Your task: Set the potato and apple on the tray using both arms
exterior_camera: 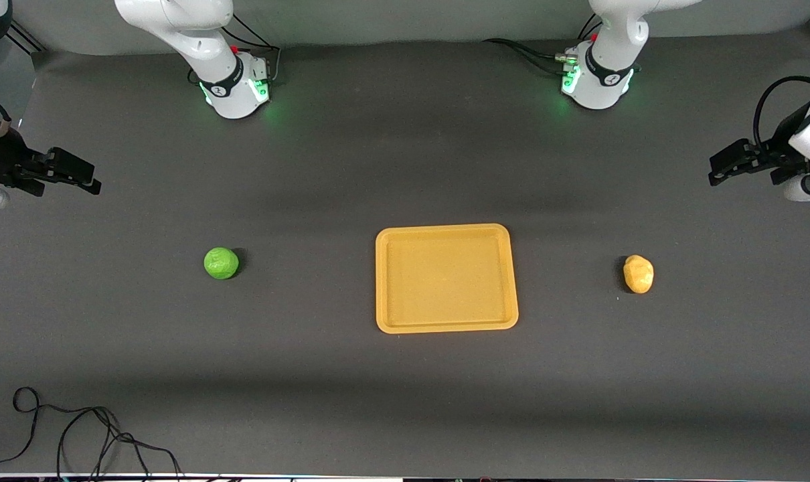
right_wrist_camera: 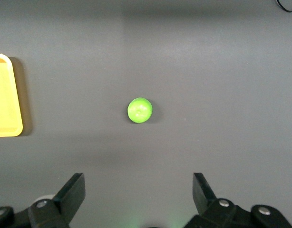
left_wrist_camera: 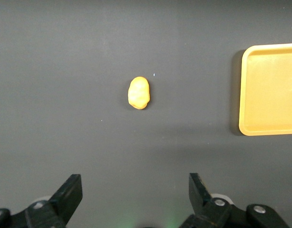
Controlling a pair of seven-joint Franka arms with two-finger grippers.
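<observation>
On dark grey table (exterior_camera: 405,402): tray (exterior_camera: 446,325) between apple (exterior_camera: 221,263) and potato (exterior_camera: 638,274); both end effectors (left_wrist_camera: 135,194) (right_wrist_camera: 138,194) spread wide.

One tray (exterior_camera: 446,325), with nothing on it. One apple (exterior_camera: 221,263) at its 9 o'clock, one potato (exterior_camera: 638,274) at its 3 o'clock. Two arms, so two grippers: left gripper (exterior_camera: 718,171), right gripper (exterior_camera: 89,179). One loose cable (exterior_camera: 84,435) at 7 o'clock.

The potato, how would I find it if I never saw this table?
Find the big yellow tray in the middle of the dark table. Look toward the left arm's end: the potato lies there alone. It's a lumpy yellow-orange oval, unlike the round green apple at the right arm's end.
</observation>
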